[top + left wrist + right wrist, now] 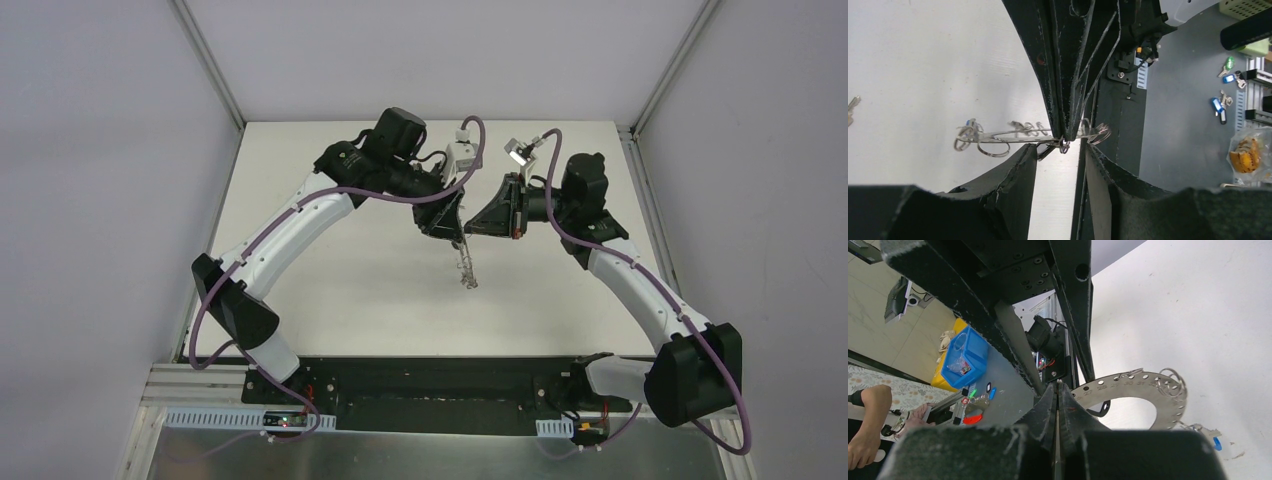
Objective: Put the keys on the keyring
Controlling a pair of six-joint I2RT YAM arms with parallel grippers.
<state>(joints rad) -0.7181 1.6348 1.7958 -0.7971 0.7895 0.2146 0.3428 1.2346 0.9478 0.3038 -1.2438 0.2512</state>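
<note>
The keyring [1148, 390] is a flat grey metal ring with numbered holes. My right gripper [1058, 388] is shut on its rim and holds it above the table. The top view has the keyring [465, 262] hanging under the two grippers. Wire loops [993, 149] dangle from it. A blue-headed key [1216, 442] hangs at its far side, and a black key head [1100, 409] sits under the ring beside my right fingers. My left gripper [1060, 152] is open just below the ring's edge [1018, 133], nothing between its fingers. Another small key [852, 106] lies on the table.
The white table [360, 290] lies under both arms, with walls on three sides. Off the table, on a grey bench, lie loose coloured keys [1218, 107] and a bag [1248, 155]. A blue bin [965, 357] stands off to the side.
</note>
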